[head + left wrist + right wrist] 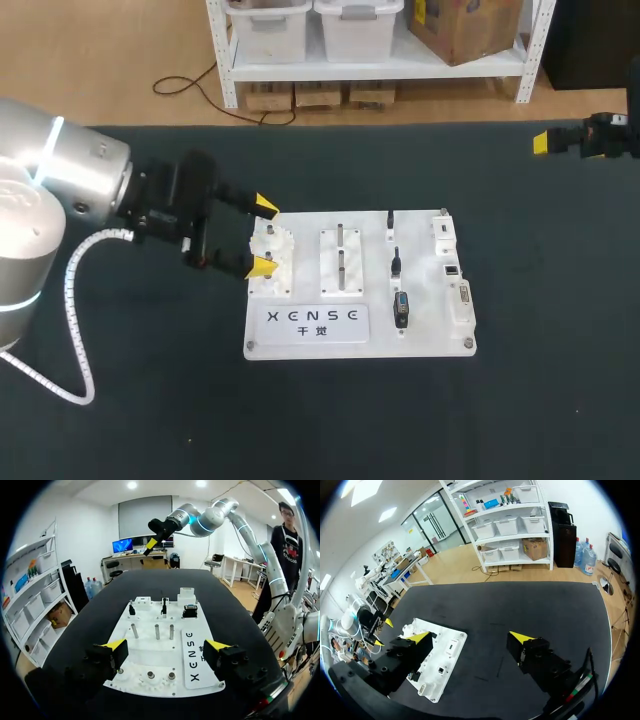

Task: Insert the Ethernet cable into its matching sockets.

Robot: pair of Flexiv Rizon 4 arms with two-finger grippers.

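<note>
Your left fingers [265, 206], wide and empty, sit at the board's left end, with the Ethernet cable [400, 306] rightward across the board [300, 340].

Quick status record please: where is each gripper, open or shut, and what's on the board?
Board: white, flat on the dark table.
Left gripper: open, empty, at the board's left end by the gears.
Right gripper: open, empty, over bare table, away from the board.
Black plugs: on the board's right half; which one is Ethernet, cannot tell.
</note>
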